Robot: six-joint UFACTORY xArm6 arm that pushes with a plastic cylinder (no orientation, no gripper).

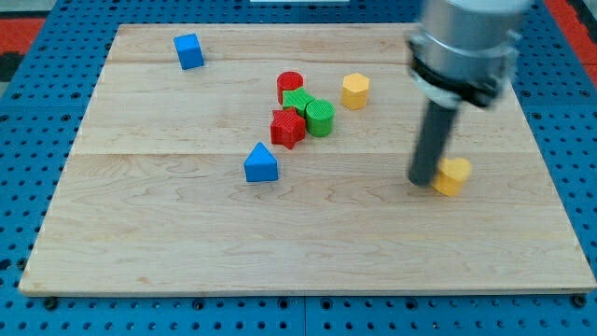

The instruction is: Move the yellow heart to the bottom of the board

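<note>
— Near the top left corner of the wooden board (pixel 140 233): what sits there?

— Blue cube (pixel 189 51), alone, well apart from the rest.

— And moving rightward?

— Blue triangle (pixel 261 163), close to the middle, a little toward the bottom edge. Then a tight cluster above it and to its right: red star (pixel 287 128), red cylinder (pixel 290 84) nearer the top edge, green block (pixel 298 101) of unclear shape between them, green cylinder (pixel 320 118) touching the star's right side. Just right of the cluster, yellow hexagon (pixel 354 91), standing apart.

— Further right?

— Blurred grey arm (pixel 462 47) dropping from the top edge, ending in a dark rod (pixel 434 140). My tip (pixel 422 180) down on the wood, at the left side of the yellow heart (pixel 452 175); touching or only just beside, hard to tell.

— Anything spread, pressed or pinched?

— Just a plain straight rod: holds nothing, meets the heart from the side at most.

— Heart's place on the board?

— Right part, near the right edge, about halfway down, well short of the bottom edge.

— Around the board?

— Blue pegboard (pixel 19 140) on every side, with red strips (pixel 28 19) at the view's top corners.
</note>
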